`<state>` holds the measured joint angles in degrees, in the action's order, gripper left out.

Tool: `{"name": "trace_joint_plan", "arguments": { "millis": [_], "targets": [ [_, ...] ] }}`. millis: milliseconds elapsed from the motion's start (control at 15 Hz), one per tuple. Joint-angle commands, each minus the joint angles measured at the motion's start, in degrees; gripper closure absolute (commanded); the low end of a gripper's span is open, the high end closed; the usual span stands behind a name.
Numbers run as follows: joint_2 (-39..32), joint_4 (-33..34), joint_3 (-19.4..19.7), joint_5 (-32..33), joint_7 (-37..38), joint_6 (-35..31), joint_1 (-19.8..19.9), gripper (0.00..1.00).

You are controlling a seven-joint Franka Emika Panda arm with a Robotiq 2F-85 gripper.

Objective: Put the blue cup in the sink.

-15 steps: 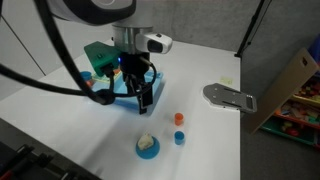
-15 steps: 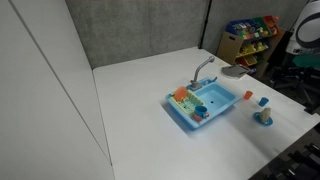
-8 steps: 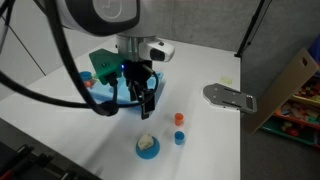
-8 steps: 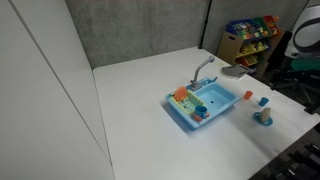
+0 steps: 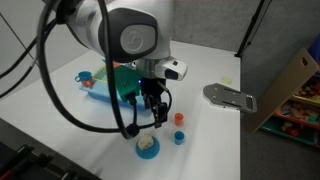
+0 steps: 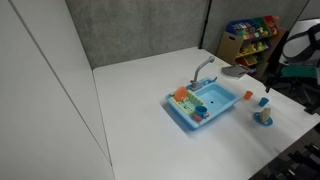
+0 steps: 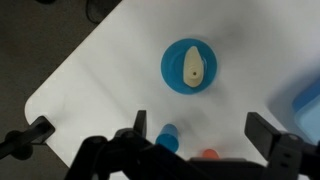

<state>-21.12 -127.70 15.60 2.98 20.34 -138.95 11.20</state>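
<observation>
The tiny blue cup [image 5: 179, 138] stands upright on the white table next to the small orange cup [image 5: 179, 119]. In the wrist view the blue cup [image 7: 167, 140] sits just inside one finger and the orange cup [image 7: 209, 155] lies between the fingers. My gripper [image 5: 156, 108] hangs open and empty above the table, close to both cups; its fingers [image 7: 203, 135] are spread wide. The light-blue toy sink [image 6: 205, 102] with its grey faucet stands further off, and the arm partly hides it in an exterior view [image 5: 104, 80].
A round blue plate with pale food [image 5: 148, 147] lies beside the cups and also shows in the wrist view [image 7: 189, 66]. A grey flat object [image 5: 228, 97] lies near the table's far edge. A toy shelf [image 6: 248, 35] stands beyond the table.
The arm has moved down toward the cups and the plate. The gripper stays open and the cups have not moved.
</observation>
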Motion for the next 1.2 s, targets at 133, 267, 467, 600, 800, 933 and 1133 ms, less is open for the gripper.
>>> {"name": "trace_joint_plan", "arguments": {
  "millis": [133,267,467,600,800,933,1133],
  "targets": [
    [-7.8,6.9,0.7,-3.5,-0.2,-2.1,1.2,0.00],
    [-10.0,8.8,0.9,-4.4,-0.4,-2.5,1.8,0.00],
    [-13.0,11.0,1.3,-5.5,-0.7,-3.4,2.8,0.00],
    [-14.9,12.2,1.4,-6.1,-1.0,-4.8,3.5,0.00],
    [-17.3,13.4,1.0,-7.4,-1.8,-7.1,4.8,0.00],
    [-18.7,13.9,0.9,-8.1,-2.2,-8.8,5.3,0.00],
    [-20.5,14.5,0.7,-9.1,-2.7,-10.7,6.0,0.00]
  ]
}}
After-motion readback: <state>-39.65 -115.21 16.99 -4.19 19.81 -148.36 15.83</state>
